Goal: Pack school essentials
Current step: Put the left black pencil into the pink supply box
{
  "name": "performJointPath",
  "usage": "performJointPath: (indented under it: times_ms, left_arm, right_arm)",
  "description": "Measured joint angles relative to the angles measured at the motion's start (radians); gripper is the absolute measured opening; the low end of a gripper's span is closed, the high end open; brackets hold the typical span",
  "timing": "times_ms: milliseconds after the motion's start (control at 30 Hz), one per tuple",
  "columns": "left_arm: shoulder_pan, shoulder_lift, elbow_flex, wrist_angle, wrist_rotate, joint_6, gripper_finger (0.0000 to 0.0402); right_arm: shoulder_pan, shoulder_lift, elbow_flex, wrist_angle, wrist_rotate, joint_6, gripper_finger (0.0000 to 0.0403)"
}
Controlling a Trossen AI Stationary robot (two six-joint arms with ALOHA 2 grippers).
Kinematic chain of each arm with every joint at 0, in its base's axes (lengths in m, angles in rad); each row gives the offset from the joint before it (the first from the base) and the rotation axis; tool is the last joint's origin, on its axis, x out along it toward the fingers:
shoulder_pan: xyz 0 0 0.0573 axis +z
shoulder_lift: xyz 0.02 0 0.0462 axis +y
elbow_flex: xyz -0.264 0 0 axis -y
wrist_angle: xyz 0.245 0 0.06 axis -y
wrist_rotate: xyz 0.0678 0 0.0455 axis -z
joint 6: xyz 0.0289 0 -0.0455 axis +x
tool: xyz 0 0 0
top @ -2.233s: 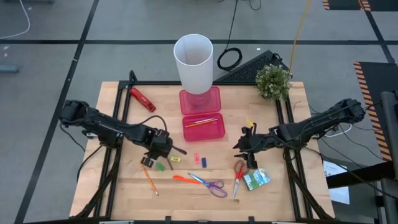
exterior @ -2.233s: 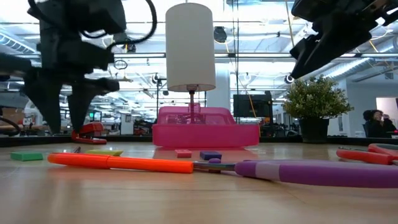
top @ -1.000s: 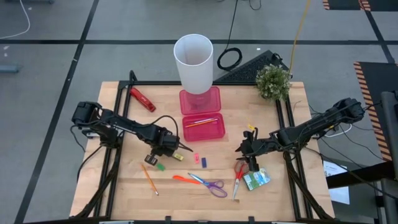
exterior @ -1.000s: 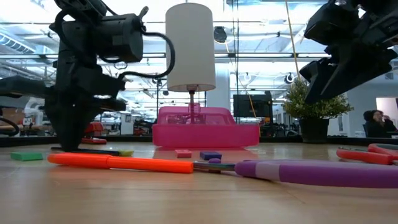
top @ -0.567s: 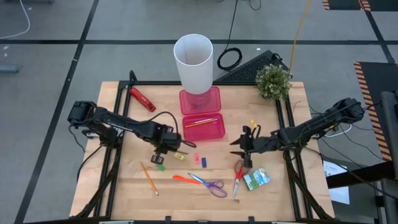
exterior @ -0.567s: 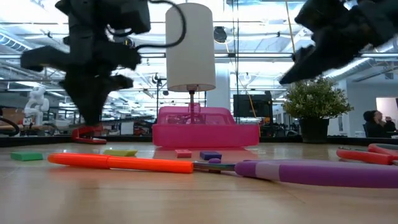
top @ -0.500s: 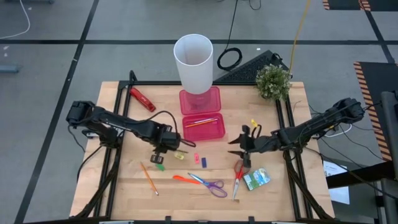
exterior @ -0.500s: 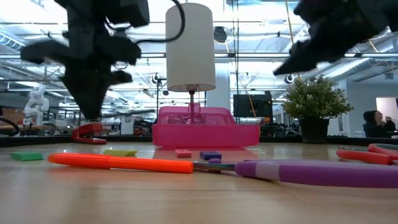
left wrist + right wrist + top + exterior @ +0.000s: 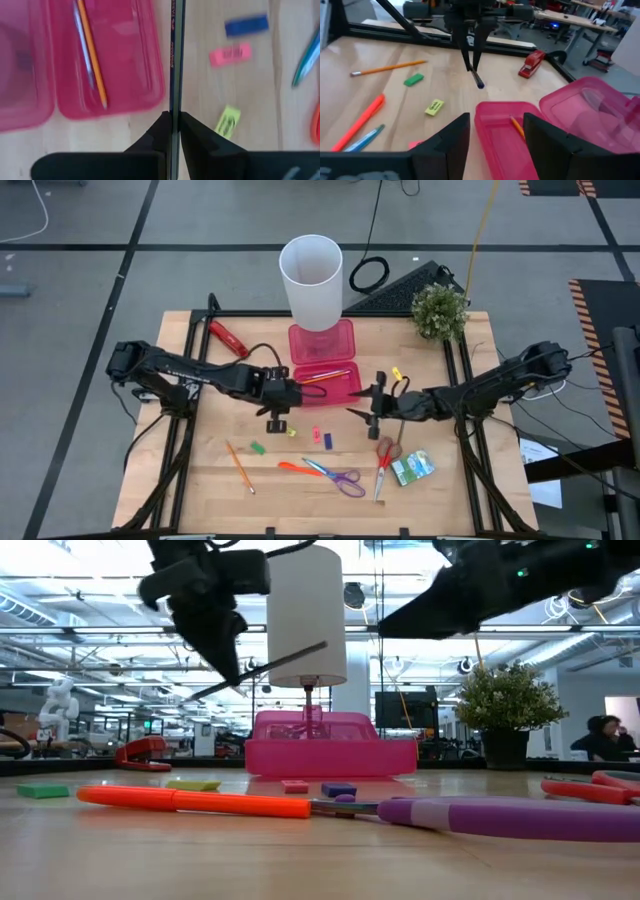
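My left gripper (image 9: 277,412) hangs above the table just in front of the open pink case (image 9: 327,386), shut on a thin dark pencil (image 9: 280,661). The case's tray holds an orange pencil (image 9: 92,55). My right gripper (image 9: 362,413) hovers open to the right of the case, facing it, with nothing between its fingers. On the wood lie green (image 9: 257,447), yellow (image 9: 292,432), pink (image 9: 316,433) and blue (image 9: 328,439) erasers, an orange pencil (image 9: 240,468), an orange pen and purple-handled scissors (image 9: 325,473), red-handled scissors (image 9: 385,458) and a green-white packet (image 9: 412,468). My left gripper pinches the dark pencil's shaft (image 9: 173,107) between its two fingertips (image 9: 159,131), coming from above and pointing down. The pencil is lifted clear of the table and tilted. Its longer part rises toward the case, and a short end (image 9: 479,83) sticks out below the fingers.
A lamp with a tall white shade (image 9: 311,278) stands at the case's open lid (image 9: 322,340). A red-and-black stapler (image 9: 228,338) lies far left, and a potted plant (image 9: 438,310) stands at the far right corner. Black frame rails run along both table sides.
My left gripper has risen from the table with the dark pencil and gone toward the pink case. The pencil, which lay on the wood a second ago, now hangs tilted and clear. My right gripper has risen and moved toward the table's left, nearer the case.
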Motion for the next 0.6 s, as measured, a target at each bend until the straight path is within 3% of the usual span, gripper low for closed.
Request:
performJointPath:
  times_ms: [300, 433, 600]
  left_arm:
    - [0.068, 0.000, 0.001, 0.117, -0.010, 0.029, 0.0035]
    - [0.105, 0.007, 0.002, 0.212, -0.022, 0.062, 0.0035]
    - [0.154, 0.052, 0.002, 0.310, -0.023, 0.093, 0.0035]
  right_arm:
    - [-0.077, 0.030, 0.051, -0.024, -0.051, -0.026, 0.0221]
    - [-0.078, -0.038, 0.052, -0.124, -0.050, -0.052, 0.0218]
    - [-0.075, -0.181, 0.052, -0.369, -0.050, -0.012, 0.0211]
